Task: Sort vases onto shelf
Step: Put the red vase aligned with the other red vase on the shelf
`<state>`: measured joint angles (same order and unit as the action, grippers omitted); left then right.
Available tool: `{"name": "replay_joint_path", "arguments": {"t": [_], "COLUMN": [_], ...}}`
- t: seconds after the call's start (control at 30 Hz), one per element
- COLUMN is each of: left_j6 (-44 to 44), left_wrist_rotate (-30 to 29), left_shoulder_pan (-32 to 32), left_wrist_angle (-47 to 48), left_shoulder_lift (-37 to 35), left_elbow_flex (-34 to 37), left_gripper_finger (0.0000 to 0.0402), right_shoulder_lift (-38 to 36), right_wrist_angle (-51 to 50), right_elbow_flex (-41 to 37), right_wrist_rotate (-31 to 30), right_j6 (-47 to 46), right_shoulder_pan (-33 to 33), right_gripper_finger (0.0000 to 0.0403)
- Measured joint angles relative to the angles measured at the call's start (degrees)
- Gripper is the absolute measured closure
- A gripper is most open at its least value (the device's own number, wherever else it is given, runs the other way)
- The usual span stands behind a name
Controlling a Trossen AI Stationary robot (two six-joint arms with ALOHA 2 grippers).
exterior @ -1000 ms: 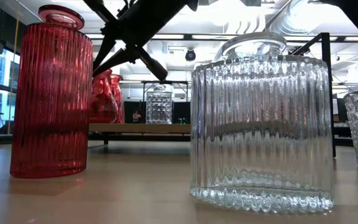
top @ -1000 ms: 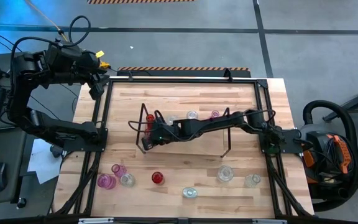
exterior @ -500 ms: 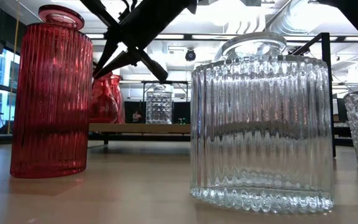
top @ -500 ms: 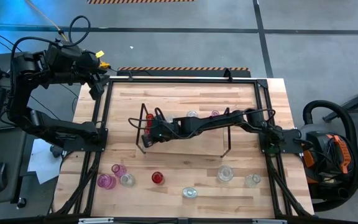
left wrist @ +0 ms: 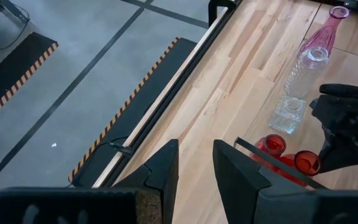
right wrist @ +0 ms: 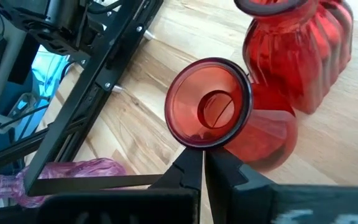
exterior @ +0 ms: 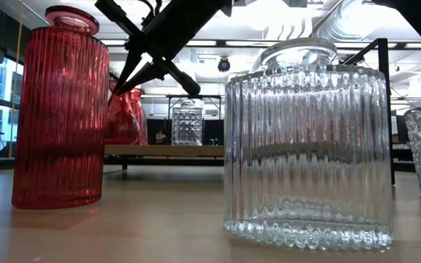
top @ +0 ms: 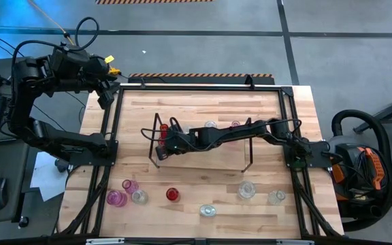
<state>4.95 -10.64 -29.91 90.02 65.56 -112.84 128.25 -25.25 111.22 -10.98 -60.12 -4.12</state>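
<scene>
The right gripper [top: 160, 137] has barely moved over the last second, and still hangs over the red vases at the left end of the shelf. Its jaws are pressed fully together and hold nothing. Just beyond their tips, and below them, stands a red vase [right wrist: 229, 118] with a flared rim, upright on the board and free of the fingers; a second, ribbed red vase [right wrist: 303, 46] sits just past it, touching or nearly so. That reads as a placement finished: the vase is down beside its own colour and the arm is still close by it. The left gripper [left wrist: 191, 171] waits off the table's far left corner, jaws partly apart and empty. Still on the table in front of the shelf, well apart from either gripper, are pink vases [top: 121, 192], another red one [top: 173, 194] and clear ones [top: 246, 190], so the next fetch likely starts there.
</scene>
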Motion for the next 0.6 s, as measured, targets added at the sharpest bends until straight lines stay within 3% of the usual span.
{"name": "replay_joint_path", "arguments": {"t": [0.6], "left_j6": [0.0], "left_wrist_rotate": [0.0], "left_shoulder_pan": [0.0], "left_wrist_angle": [0.0], "left_shoulder_lift": [0.0], "left_elbow_flex": [0.0], "left_gripper_finger": [0.0312], "right_shoulder_lift": [0.0], "right_wrist_angle": [-2.0], "right_elbow_flex": [0.0], "right_wrist_rotate": [-1.1], "right_j6": [0.1], "right_shoulder_pan": [0.3], "right_gripper_finger": [0.0403]}}
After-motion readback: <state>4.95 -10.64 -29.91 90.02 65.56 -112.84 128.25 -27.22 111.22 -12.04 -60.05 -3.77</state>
